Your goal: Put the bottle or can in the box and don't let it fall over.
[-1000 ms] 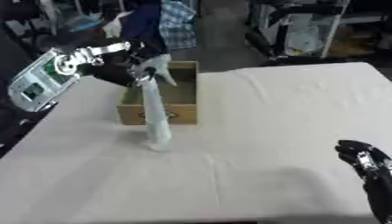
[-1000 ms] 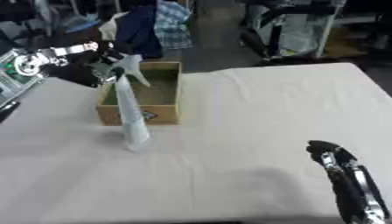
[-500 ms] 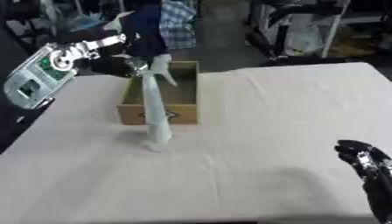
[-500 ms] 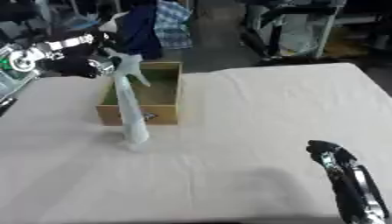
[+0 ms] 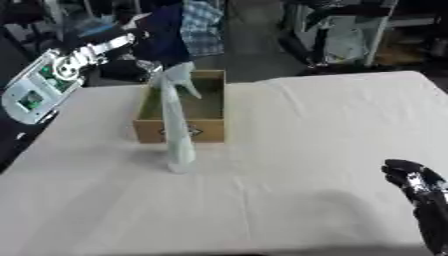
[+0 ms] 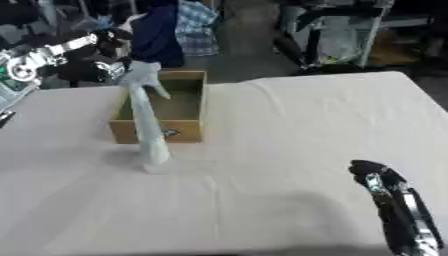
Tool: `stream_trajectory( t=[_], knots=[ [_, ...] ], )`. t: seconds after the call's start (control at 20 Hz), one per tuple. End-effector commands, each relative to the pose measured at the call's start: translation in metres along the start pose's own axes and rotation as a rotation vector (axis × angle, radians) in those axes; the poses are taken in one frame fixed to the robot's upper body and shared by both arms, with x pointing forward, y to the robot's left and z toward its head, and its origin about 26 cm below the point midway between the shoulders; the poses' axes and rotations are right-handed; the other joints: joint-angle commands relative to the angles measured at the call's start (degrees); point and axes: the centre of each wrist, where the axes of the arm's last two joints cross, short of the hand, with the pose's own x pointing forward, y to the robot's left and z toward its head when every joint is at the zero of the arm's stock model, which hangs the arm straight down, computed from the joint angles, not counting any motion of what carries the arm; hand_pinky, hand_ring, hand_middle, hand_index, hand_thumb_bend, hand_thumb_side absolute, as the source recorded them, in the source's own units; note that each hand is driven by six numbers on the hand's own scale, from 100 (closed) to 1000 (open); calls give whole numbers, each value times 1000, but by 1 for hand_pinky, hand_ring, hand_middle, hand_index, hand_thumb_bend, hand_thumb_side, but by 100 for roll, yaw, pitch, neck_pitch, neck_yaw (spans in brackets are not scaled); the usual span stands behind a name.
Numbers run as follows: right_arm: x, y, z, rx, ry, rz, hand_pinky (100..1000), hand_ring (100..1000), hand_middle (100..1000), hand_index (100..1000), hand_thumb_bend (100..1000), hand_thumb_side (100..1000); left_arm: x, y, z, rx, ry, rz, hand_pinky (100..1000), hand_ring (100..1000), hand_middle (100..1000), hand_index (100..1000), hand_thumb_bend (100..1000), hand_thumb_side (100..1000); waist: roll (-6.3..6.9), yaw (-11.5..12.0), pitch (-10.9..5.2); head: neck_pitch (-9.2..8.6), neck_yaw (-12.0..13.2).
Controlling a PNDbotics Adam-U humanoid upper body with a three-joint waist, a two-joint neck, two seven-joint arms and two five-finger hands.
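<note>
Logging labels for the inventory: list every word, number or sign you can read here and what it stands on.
None can be read.
Cardboard box: a dark printed mark on its front wall, too blurred to read.
Spray bottle: no lettering shows.
Left hand and right hand: no markings legible.

workshop — metal racks (image 5: 337, 30) behind

The left hand (image 5: 140, 70) now sits higher beside the spray bottle (image 5: 178, 125) top (bottle standing before the box (image 5: 182, 131)).
</note>
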Motion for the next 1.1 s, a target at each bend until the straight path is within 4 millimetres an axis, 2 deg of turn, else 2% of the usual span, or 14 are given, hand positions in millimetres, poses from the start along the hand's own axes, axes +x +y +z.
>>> stream_trajectory(
  t=[0.05, 0.35, 0.55, 1.1],
  knots=[
    [6, -5, -3, 5, -18, 18, 881, 807, 736, 721, 100, 634, 2, 17, 5, 27, 6, -35, 935, 982, 1000, 969, 100, 490, -15, -4, -55, -10, -8],
    [6, -4, -3, 6, -18, 17, 882, 807, 736, 721, 100, 634, 2, 10, -1, -36, 0, -37, 931, 971, 993, 953, 100, 436, -16, -12, -57, -11, -3],
    [5, -4, -3, 6, -18, 17, 882, 807, 736, 721, 100, 634, 2, 6, -4, -61, -2, -38, 931, 970, 992, 952, 100, 438, -16, -20, -55, -10, -3],
    [5, -4, -3, 8, -18, 14, 882, 806, 736, 721, 100, 635, 4, 0, -13, -93, -10, -23, 931, 970, 993, 951, 100, 506, -17, -35, -55, -14, -14]
  ],
)
